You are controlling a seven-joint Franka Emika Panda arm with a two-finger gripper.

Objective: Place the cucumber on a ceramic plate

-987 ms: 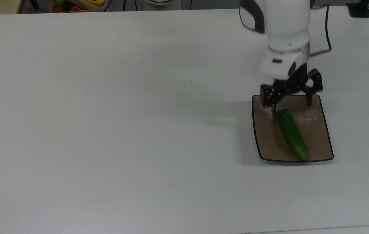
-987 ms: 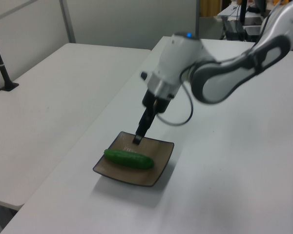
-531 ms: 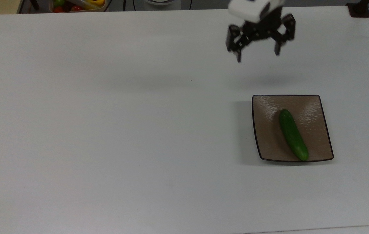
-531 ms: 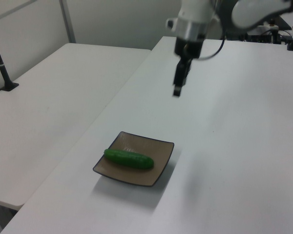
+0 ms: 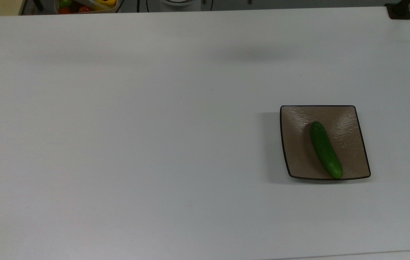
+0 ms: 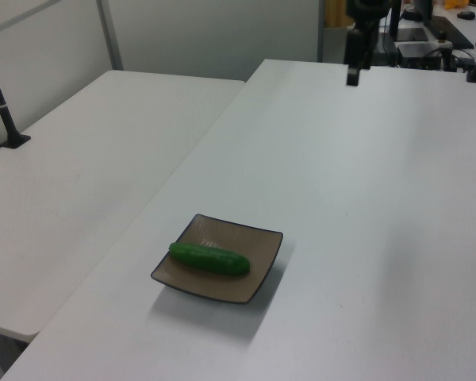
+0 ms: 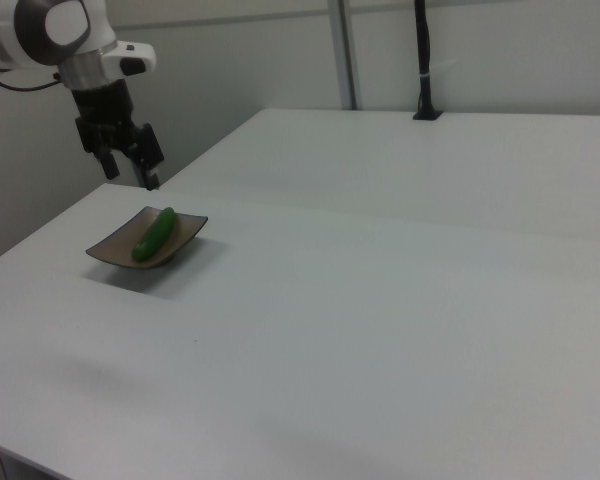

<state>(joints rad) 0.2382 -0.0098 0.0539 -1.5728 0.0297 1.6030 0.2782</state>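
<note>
Note the end effector [image 7: 130,168]: in the right view its two black fingers [image 7: 151,178] hang apart and grip nothing, raised above the desk [image 7: 380,300] beyond the plate. In the left view you see it as a dark shape [image 6: 354,73] high over the desk's far end, well apart from the plate. The ceramic plate [image 5: 295,159] is square with rounded corners, glossy brown-taupe, rippled, edged by a thin black rim; it sits toward the top view's right. The cucumber [image 5: 326,150], smooth, dark green and round-ended, lies diagonally on the plate, its lower end near the rim. The desk is matte white and flat.
</note>
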